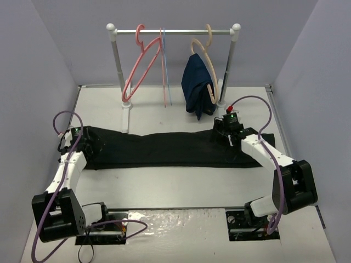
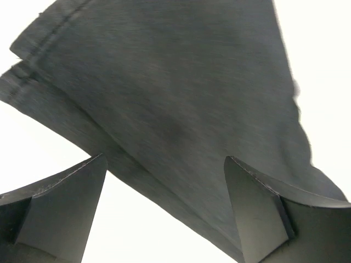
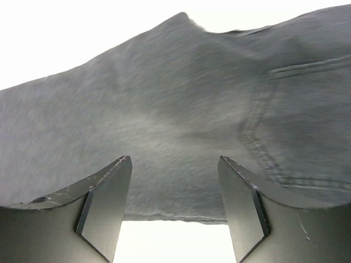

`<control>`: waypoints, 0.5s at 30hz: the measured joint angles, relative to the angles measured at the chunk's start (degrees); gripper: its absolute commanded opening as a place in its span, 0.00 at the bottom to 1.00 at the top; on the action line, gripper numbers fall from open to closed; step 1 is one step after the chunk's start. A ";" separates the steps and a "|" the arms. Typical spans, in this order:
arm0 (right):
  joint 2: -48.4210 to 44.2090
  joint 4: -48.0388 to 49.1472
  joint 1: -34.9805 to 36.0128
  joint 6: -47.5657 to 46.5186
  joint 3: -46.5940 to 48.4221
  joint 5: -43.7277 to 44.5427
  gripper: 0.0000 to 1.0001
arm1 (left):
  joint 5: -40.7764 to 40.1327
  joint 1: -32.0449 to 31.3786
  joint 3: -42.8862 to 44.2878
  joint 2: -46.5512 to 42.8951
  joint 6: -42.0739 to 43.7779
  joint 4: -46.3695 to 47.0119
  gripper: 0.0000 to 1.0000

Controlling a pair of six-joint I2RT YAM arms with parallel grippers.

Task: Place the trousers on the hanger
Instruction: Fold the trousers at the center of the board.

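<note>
The black trousers (image 1: 164, 149) lie flat and stretched out across the table, left to right. My left gripper (image 1: 83, 143) hovers over their left end, open. In the left wrist view its fingers (image 2: 60, 203) stand wide apart above the hemmed leg end of the trousers (image 2: 164, 93), and nothing is pinched. My right gripper (image 1: 226, 137) is over the right end, also open. The right wrist view shows the near edge of the trousers (image 3: 181, 137) running between its fingertips (image 3: 109, 192), with stitched seams to the right. The salmon-pink hanger (image 1: 140, 66) hangs bare at the left of the rail.
The white rail (image 1: 175, 32) stands at the back on two posts. A thin light-blue hanger (image 1: 169, 71) hangs mid-rail. A tan hanger (image 1: 208, 60) carries a navy-blue garment (image 1: 197, 85) close behind my right gripper. Grey walls close in both sides.
</note>
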 measured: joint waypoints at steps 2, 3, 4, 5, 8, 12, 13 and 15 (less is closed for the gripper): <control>-0.04 0.85 0.48 -1.08 -0.62 -2.05 0.62 | 1.22 2.36 0.17 3.78 1.63 0.47 0.85; -0.02 1.68 0.64 -1.42 -1.30 -3.12 0.62 | 1.70 2.76 0.22 5.50 2.23 0.71 0.85; 0.01 2.34 0.80 -1.65 -2.21 -4.02 0.62 | 2.42 3.05 0.50 7.78 3.01 0.98 0.84; 0.14 2.92 0.94 -1.79 -3.10 -4.83 0.62 | 2.98 3.37 0.68 9.69 3.67 1.26 0.83; 1.23 4.46 1.18 -1.78 -5.54 -6.51 0.62 | 3.69 4.73 0.71 12.82 4.79 2.06 0.82; 4.12 5.89 1.18 -1.33 -8.53 -6.94 0.62 | 3.11 9.22 0.52 13.20 5.00 3.32 0.82; 4.47 6.42 1.18 -1.08 -8.94 -6.94 0.62 | 3.03 10.77 0.34 13.28 4.97 3.61 0.82; 4.46 7.48 1.16 -0.44 -9.18 -6.84 0.62 | 3.01 14.04 -0.18 13.76 4.89 3.92 0.82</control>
